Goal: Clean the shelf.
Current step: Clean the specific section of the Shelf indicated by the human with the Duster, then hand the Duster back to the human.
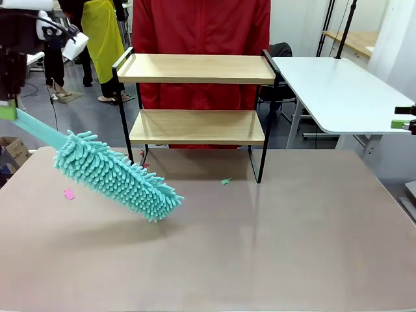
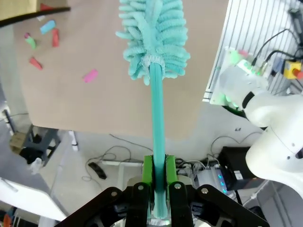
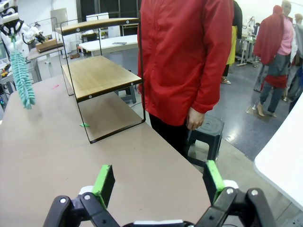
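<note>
The left hand (image 2: 159, 187) is clamping its green pads (image 2: 147, 176) on the handle of a teal duster (image 1: 117, 175); the handle is running straight out between the two fingers to the fluffy head. In the front view the duster is slanting down from the upper left, its shaggy head hanging just above the bench (image 1: 260, 247) at the left side, casting a shadow below, and it is well short of the shelf (image 1: 195, 97). The right hand (image 3: 160, 183) is sitting with its fingers spread wide apart and nothing between them, out past the right edge of the bench, where the front view is catching only its green tip at the picture's right border.

The shelf is standing at the far middle of the bench, two light wooden boards on a thin black frame, both boards bare. A person in a red jacket (image 3: 187, 56) is standing right behind it at the far side. A small pink scrap (image 1: 69, 194) is lying on the bench near the duster head, and a small green scrap (image 1: 225, 181) is lying just in front of the shelf's lower tier. In the left wrist view more coloured scraps (image 2: 42, 40) are lying scattered on the bench.
</note>
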Controlling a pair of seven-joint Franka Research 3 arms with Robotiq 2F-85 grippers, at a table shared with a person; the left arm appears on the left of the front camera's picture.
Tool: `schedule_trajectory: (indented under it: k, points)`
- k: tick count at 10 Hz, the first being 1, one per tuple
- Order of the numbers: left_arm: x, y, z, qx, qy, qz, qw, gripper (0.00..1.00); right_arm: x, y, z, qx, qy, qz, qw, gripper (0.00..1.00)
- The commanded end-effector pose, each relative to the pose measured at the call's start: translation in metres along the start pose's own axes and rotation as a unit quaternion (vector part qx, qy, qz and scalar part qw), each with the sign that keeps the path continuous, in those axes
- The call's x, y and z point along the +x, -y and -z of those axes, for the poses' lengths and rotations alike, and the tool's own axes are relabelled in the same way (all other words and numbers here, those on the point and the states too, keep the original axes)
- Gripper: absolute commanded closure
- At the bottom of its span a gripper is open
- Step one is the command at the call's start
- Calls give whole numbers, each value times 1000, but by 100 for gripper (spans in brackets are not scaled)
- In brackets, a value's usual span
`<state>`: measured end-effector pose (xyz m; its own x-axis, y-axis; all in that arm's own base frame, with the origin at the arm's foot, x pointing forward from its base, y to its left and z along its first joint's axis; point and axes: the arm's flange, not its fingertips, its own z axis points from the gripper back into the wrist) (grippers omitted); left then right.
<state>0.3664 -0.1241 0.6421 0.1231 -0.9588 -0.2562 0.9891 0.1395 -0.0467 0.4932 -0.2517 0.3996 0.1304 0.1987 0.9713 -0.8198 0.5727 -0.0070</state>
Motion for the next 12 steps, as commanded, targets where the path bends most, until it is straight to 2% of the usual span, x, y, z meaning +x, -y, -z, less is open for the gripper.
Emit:
schedule_trajectory:
  k: [1, 12]
  points:
    - [-7, 3, -3, -2, 14, -6, 1000, 87, 3, 0, 1, 0, 1, -3, 1000, 0]
    - [-3, 1, -2, 1, 4, -4, 1000, 87, 0, 0, 0, 0, 0, 0, 1000, 0]
